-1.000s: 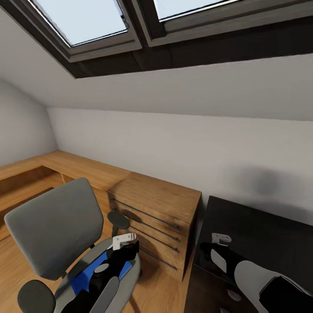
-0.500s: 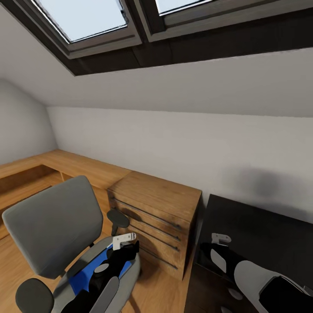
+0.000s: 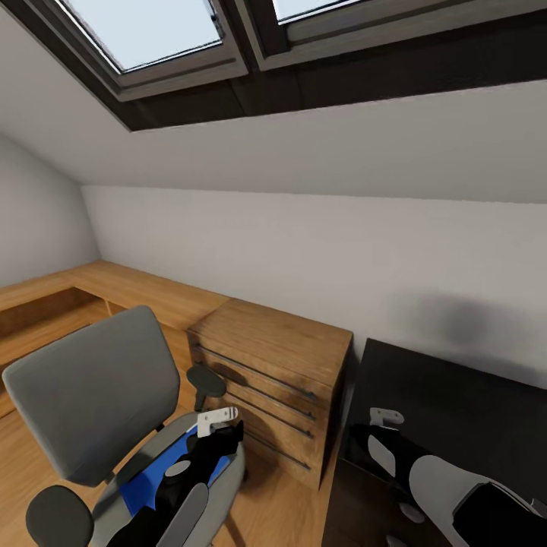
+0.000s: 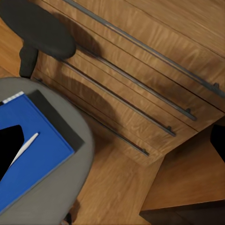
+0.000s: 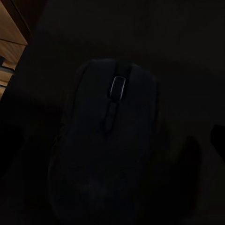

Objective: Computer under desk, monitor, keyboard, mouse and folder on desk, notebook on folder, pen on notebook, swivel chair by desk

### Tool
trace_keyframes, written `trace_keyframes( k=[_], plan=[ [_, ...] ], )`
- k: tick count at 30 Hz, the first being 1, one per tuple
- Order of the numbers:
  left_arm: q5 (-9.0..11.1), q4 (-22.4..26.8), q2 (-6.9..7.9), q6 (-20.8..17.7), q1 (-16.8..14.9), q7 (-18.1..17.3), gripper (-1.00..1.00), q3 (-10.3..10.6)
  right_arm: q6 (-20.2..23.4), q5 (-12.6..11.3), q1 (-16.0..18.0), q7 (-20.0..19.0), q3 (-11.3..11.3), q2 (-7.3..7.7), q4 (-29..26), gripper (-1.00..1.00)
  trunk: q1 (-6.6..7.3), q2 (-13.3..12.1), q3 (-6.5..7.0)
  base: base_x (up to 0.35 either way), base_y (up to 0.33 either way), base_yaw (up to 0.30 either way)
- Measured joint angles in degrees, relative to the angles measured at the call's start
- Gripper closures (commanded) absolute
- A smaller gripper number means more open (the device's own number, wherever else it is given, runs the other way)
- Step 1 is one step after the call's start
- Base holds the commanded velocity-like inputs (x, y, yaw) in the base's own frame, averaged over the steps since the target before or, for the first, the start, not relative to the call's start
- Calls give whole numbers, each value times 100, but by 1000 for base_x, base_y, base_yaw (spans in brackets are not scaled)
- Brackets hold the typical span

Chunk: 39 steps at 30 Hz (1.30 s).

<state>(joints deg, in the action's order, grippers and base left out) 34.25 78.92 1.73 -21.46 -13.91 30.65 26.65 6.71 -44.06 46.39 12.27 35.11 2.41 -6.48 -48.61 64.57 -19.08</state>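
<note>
The grey swivel chair stands at the lower left with the blue folder flat on its seat. My left gripper hovers over the seat's front edge, open, with dark fingertips far apart. In the left wrist view a thin pale pen lies on the folder, close to one fingertip. My right gripper hangs open over the near left corner of the black desk. Just below it sits the dark mouse, untouched, on the desk top.
A light-wood drawer chest stands between chair and desk, close to my left gripper. Low wood shelving runs along the back wall to the left. The sloped ceiling with skylights hangs overhead. Bare wood floor lies between seat and chest.
The whole head view has shifted a little, so the chair sits slightly further left. Both arms hold the same pose.
</note>
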Motion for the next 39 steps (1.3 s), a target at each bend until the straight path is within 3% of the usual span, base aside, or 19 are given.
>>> trace_keyframes(
  k=[11, 12, 39],
  plan=[
    [12, -8, -3, 1, 0, 2, -100, 0, 0, 6, 0, 0, 0, 0, -9, -100, -1, 2, -1, 0, 0, 0],
    [12, -8, -3, 1, 0, 1, -100, 0, 0, 6, 0, 0, 0, 0, -9, 100, -1, 2, -1, 0, 0, 0],
    [20, -22, 6, 1, 0, 2, -100, 0, -26, 32, 0, -6, -1, 9, -18, 100, 43, -77, 35, 0, 0, 0]
  ],
)
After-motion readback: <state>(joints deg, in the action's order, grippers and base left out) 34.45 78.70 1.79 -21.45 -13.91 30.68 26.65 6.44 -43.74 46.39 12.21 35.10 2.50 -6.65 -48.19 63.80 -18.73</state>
